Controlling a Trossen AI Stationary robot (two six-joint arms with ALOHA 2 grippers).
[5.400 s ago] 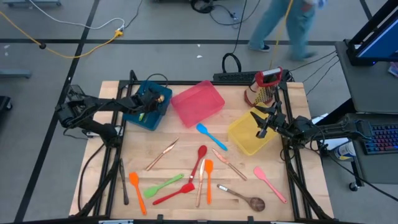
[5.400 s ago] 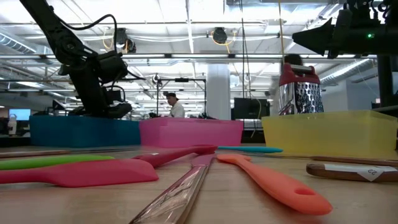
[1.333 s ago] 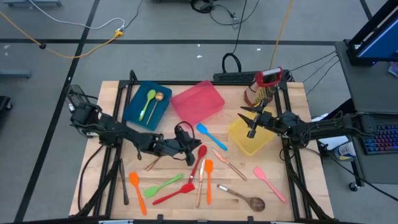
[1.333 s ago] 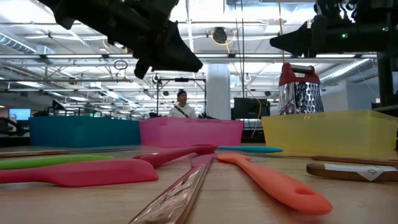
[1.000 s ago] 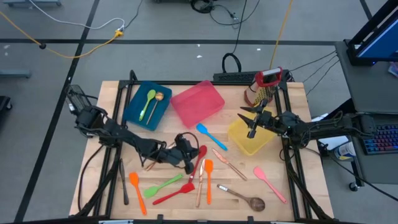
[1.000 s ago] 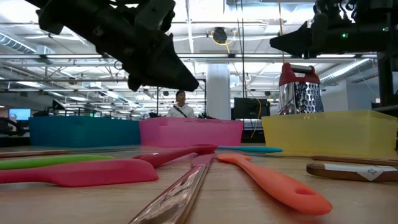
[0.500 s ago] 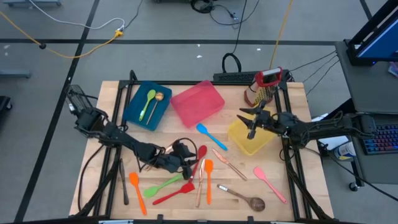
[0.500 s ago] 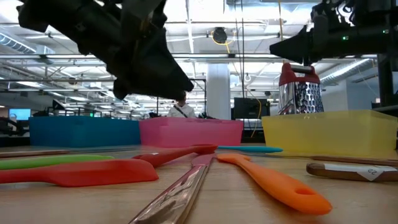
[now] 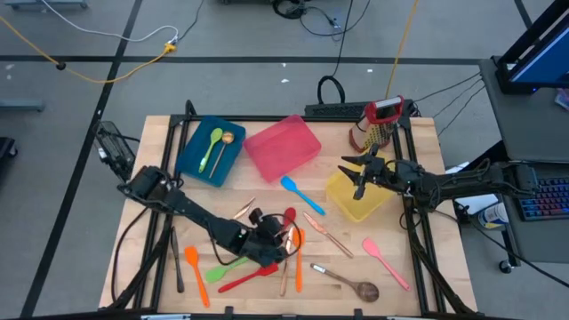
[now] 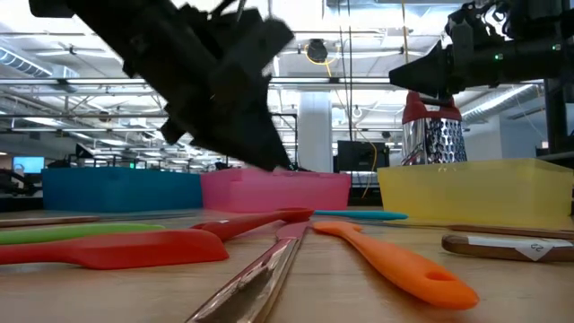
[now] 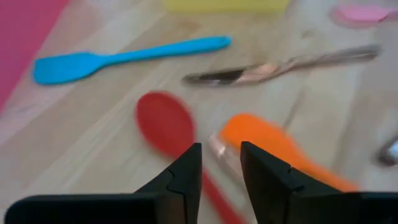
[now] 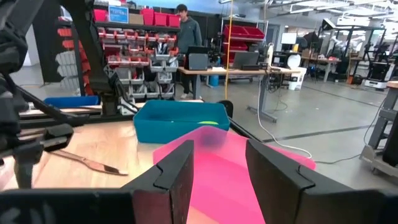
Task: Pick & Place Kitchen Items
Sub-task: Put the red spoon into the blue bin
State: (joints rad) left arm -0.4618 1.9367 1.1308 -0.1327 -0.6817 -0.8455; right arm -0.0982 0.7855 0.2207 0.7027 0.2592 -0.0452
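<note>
You'll find everything placed from the pink bin. The wooden table carries it between a blue bin and a yellow bin. In front of the pink bin, your left gripper hangs over the red spoon and orange spatula, fingers apart, empty. Your right gripper waits above the yellow bin, parted, holding nothing.

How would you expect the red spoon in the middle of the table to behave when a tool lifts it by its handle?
The red spoon looks like soft silicone, so it probably flexes a little. Its slim handle suggests it is light, and its wide bowl may droop. Lying flat on the wood beside the orange spatula, it seems unlikely to roll as the left tool closes.
</note>
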